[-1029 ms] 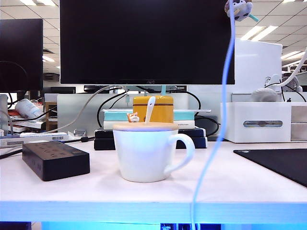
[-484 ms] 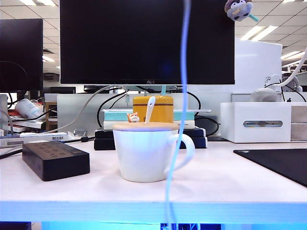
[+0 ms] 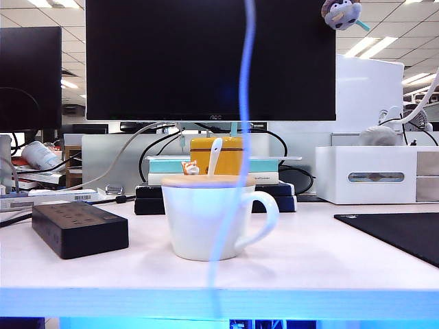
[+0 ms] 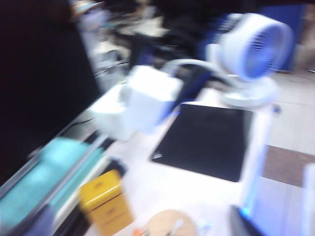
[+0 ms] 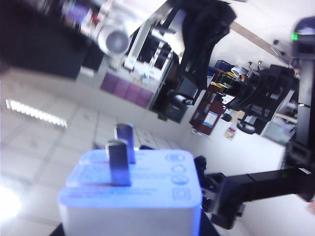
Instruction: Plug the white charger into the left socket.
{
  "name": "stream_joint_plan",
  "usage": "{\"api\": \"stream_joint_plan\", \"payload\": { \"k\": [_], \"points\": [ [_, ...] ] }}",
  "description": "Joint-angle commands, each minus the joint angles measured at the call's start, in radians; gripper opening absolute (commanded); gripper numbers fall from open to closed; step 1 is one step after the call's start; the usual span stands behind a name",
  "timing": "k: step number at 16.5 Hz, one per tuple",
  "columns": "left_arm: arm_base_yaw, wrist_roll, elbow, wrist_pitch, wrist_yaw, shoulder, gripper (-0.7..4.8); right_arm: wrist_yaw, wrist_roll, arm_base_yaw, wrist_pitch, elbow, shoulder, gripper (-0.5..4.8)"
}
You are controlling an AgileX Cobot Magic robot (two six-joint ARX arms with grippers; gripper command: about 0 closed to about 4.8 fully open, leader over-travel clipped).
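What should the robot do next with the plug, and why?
Probably turn the right gripper so the white charger faces down, then carry it over the black power strip. The right wrist view shows its prongs aimed at the ceiling, and only the charger's cable shows above the table.

The white charger [image 5: 133,196] is smooth glossy plastic with two dull metal prongs. At centre frame the mug [image 3: 206,221] looks glazed ceramic under a wooden lid [image 3: 207,181]. The power strip [image 3: 79,228] is matt black plastic; the tabletop [image 3: 329,264] is smooth, faintly sheened.
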Motion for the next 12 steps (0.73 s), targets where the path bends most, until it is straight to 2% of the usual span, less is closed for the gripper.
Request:
{"api": "stream_joint_plan", "payload": {
  "k": [1, 4, 6, 12],
  "points": [
    [-0.127, 0.024, 0.004, 0.051, -0.114, 0.031, 4.79, -0.023, 0.027, 0.002, 0.055, 0.007, -0.007, 1.25],
    [-0.266, 0.039, 0.004, 0.136, -0.196, 0.099, 4.79, -0.034, 0.027, 0.017, 0.048, 0.007, -0.007, 1.25],
    [-0.313, 0.042, 0.004, 0.193, -0.212, 0.138, 4.79, -0.037, 0.027, 0.029, 0.019, 0.007, -0.007, 1.25],
    [-0.343, 0.088, 0.004, 0.293, -0.186, 0.246, 4.79, -0.063, 0.027, 0.029, 0.014, 0.007, -0.007, 1.25]
  ]
}}
